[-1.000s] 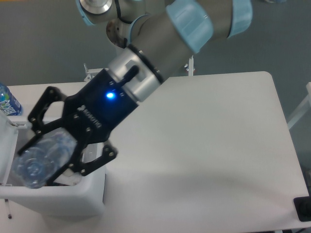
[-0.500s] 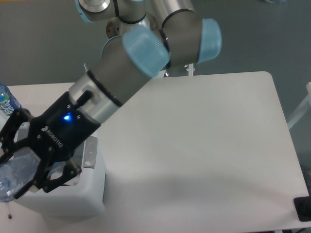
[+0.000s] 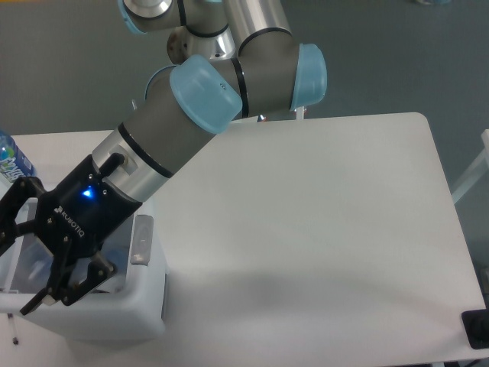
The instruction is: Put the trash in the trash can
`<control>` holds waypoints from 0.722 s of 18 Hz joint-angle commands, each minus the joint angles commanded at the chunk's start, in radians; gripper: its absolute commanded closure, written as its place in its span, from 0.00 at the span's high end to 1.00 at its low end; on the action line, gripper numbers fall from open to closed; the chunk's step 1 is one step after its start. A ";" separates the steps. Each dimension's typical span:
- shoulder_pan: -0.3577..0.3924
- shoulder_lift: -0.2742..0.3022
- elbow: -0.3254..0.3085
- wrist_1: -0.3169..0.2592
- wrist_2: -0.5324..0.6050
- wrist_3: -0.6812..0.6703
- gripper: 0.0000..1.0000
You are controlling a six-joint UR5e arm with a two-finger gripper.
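You have the hand (image 3: 19,264) low at the left edge of the view, directly over the open mouth of the trash can (image 3: 114,317). Its black linkage fingers (image 3: 76,279) are spread wide and nothing is gripped between them.

Inside the bin, under the spread fingers, you can make out a pale, translucent shape (image 3: 32,264) that looks like the crushed bottle, but it is blurred and half covered by the hand. You cannot tell which way its long axis runs or where the cap points. The white carton is not visible from this view.

The trash can stands at the front left corner of the bench (image 3: 321,222), a white boxy bin with rounded corners. The grey latch tab (image 3: 141,238) on its right rim shows just beside the hand's wrist. The lower finger link lies close over the near rim of the bin; you cannot tell if it touches.

The arm (image 3: 199,99) slants down from the upper middle of the view to the lower left, with a blue light (image 3: 90,193) glowing on the black hand body. Behind the bin, at the far left edge, an upright bottle with a blue label (image 3: 11,160) stands on the bench.
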 joint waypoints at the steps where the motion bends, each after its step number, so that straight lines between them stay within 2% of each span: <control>1: 0.018 0.014 -0.018 0.000 0.000 0.014 0.83; 4: 0.078 0.041 -0.061 0.000 -0.005 0.042 0.84; 9: 0.196 0.066 -0.115 -0.002 -0.006 0.109 0.99; 13: 0.285 0.068 -0.124 -0.002 -0.006 0.127 1.00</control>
